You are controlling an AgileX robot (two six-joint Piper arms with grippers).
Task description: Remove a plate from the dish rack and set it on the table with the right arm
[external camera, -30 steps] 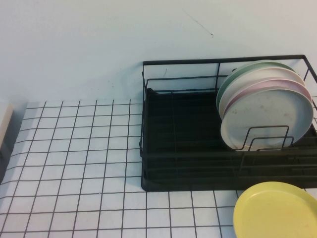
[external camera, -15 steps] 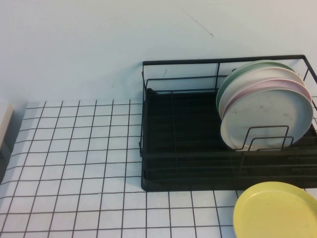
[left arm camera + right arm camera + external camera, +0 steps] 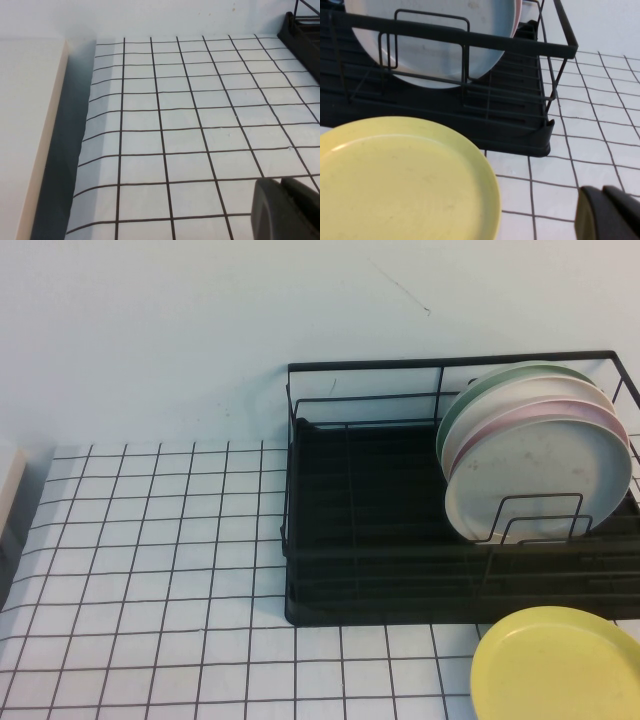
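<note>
The yellow plate [image 3: 557, 665] lies flat on the table [image 3: 150, 570], just in front of the dish rack [image 3: 370, 540] at its right end, and runs off the lower right corner of the high view. In the right wrist view the same plate [image 3: 400, 180] is plain matte yellow with a shallow raised rim, its far edge close to the rack's black tray base [image 3: 520, 140] without visibly touching it.

Inside the rack, four plates stand on edge at the right end, leaning together between the upright wire loops [image 3: 535, 515]: the pale blue plate [image 3: 540, 475] in front, then a pink plate [image 3: 610, 418], an off-white plate [image 3: 575, 390] and a green plate [image 3: 480, 390] behind. The left part of the tray holds nothing.

The right gripper [image 3: 612, 212] shows only as a dark tip at the corner of its wrist view, over the gridded table just beside the yellow plate, its claw closed together on nothing. The left gripper [image 3: 287, 210] hangs over the table well left of the rack; whether its claw is apart or together I cannot tell.

Left of the rack the gridded table lies open as far as its left edge, where a narrow dark gap separates it from a cream-coloured surface [image 3: 25, 135].
</note>
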